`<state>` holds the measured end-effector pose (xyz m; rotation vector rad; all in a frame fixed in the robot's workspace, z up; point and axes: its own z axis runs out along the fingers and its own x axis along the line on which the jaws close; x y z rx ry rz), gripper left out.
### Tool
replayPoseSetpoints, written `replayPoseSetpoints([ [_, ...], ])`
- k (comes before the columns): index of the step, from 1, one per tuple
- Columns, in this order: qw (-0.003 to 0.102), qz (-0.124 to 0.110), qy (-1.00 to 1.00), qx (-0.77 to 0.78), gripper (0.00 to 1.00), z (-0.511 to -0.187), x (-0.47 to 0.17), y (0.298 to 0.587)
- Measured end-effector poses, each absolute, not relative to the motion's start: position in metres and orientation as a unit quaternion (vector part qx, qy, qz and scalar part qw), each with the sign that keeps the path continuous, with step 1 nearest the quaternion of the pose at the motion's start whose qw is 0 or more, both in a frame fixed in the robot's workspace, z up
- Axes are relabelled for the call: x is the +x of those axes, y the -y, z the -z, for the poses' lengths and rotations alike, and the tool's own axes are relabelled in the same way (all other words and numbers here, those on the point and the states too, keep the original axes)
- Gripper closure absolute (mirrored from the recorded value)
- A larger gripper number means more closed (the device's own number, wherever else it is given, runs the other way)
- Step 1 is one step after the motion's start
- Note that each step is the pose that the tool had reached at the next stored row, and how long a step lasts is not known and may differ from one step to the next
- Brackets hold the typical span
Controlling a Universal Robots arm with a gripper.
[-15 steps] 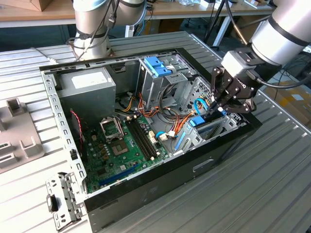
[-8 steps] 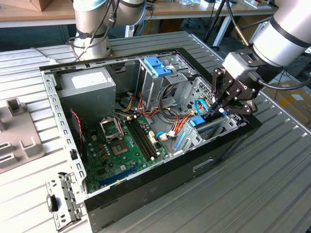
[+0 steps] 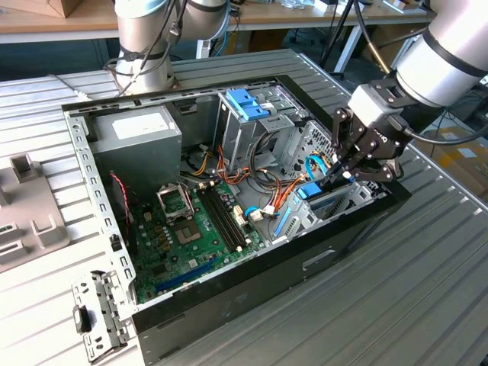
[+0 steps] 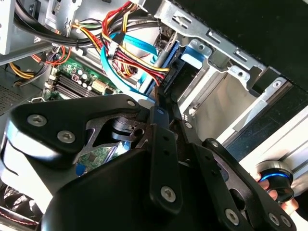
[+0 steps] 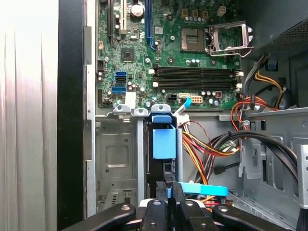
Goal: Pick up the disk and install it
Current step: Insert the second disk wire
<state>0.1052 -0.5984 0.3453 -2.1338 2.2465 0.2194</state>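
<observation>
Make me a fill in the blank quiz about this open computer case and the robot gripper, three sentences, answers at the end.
1. The black robot gripper reaches into the open black computer case at the exterior view's ____ side.
2. The dark grey hard drive with its light-blue carrier rail stands on ____ in a metal bay.
3. The green motherboard has an empty processor socket whose metal retention frame is ____.

Missing words: right; edge; open

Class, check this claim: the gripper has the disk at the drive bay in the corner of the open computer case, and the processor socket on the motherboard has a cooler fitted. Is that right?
Not quite. The processor socket has no cooler; the first wrist view shows it bare, its metal frame exposed on the motherboard. The rest holds: the gripper is at the disk in the corner drive bay of the open computer case.
</observation>
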Motion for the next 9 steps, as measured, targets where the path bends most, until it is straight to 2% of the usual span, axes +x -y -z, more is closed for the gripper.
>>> replayPoseSetpoints([
  [9, 0.018, -0.071, -0.723, -0.687, 0.84, -0.3439, 0.0993, 0.6014],
])
